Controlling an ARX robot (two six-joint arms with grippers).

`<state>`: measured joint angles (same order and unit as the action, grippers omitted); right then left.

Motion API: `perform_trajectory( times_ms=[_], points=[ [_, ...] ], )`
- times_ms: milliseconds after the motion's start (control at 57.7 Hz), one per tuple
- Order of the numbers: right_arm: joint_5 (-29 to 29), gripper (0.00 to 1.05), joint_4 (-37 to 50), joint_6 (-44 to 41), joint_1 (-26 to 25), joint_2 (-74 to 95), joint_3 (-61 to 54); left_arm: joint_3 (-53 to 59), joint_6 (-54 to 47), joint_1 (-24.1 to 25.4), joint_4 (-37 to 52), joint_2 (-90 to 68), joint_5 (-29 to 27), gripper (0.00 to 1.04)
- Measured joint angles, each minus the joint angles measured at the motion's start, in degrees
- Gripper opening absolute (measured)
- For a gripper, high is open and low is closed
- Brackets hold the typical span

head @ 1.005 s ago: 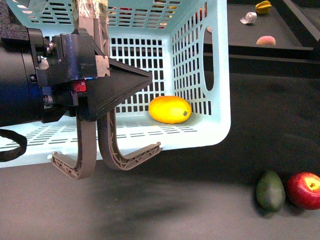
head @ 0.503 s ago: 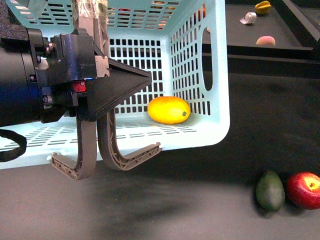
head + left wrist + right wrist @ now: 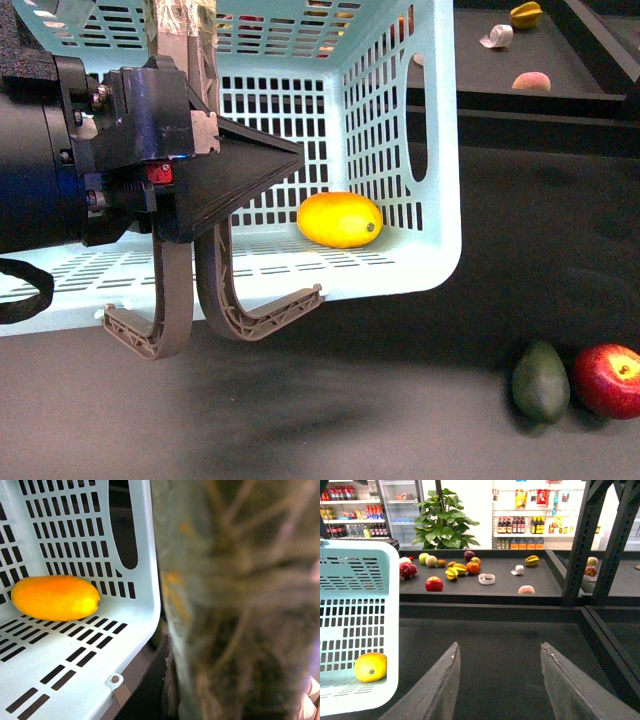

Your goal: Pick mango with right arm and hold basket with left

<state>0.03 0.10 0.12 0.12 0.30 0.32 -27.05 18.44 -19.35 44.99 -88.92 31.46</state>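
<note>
Mango (image 3: 340,219) lay inside basket (image 3: 445,220) by its right wall and hadn't really moved in the last second. Placement looked done. Left gripper (image 3: 290,158) stayed pressed together on the handles. Right gripper (image 3: 497,680) was spread and empty, outside the basket.

Dark tabletop (image 3: 400,420); bg shop shelves (image 3: 527,512) w/ bottles (image 3: 542,525), potted plant (image 3: 445,522), black frame posts (image 3: 582,540).
</note>
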Motion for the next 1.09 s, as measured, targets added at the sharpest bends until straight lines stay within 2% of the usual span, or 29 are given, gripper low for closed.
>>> perform_trajectory(
  times_ms=[104,139,243,312,433,607,815,1005,1092],
  points=[
    [0.0,0.79,0.0,0.0,0.0,0.0,0.0,0.0,0.0,0.0,0.0,0.0,0.0,0.10],
    [0.0,0.84,0.0,0.0,0.0,0.0,0.0,0.2,0.5,-0.4,1.0,-0.2,-2.0,0.10],
    [0.0,0.99,0.0,0.0,0.0,0.0,0.0,0.4,4.7,-2.8,9.1,-4.2,-19.3,0.10],
    [-0.1,0.97,0.0,0.0,0.0,-0.1,0.0,-1.9,7.7,-2.7,9.2,-6.5,-27.9,0.10],
    [0.0,0.97,0.0,0.0,0.0,-0.1,0.0,-7.5,15.6,-0.4,7.3,-10.3,-34.4,0.10],
    [0.0,0.97,-0.1,0.0,0.0,-0.1,0.0,-13.6,30.9,3.4,3.8,-16.5,-38.8,0.10],
    [-0.1,0.97,-0.1,0.0,0.0,-0.1,0.0,-20.7,46.9,6.5,-1.6,-23.5,-40.7,0.10],
    [0.0,0.97,-0.1,0.0,0.0,-0.1,0.0,-25.4,57.8,7.8,-1.9,-28.5,-38.5,0.10],
    [0.0,0.97,-0.1,0.0,0.0,-0.1,0.0,-26.5,59.8,8.0,-1.5,-29.4,-37.4,0.10]
  ],
)
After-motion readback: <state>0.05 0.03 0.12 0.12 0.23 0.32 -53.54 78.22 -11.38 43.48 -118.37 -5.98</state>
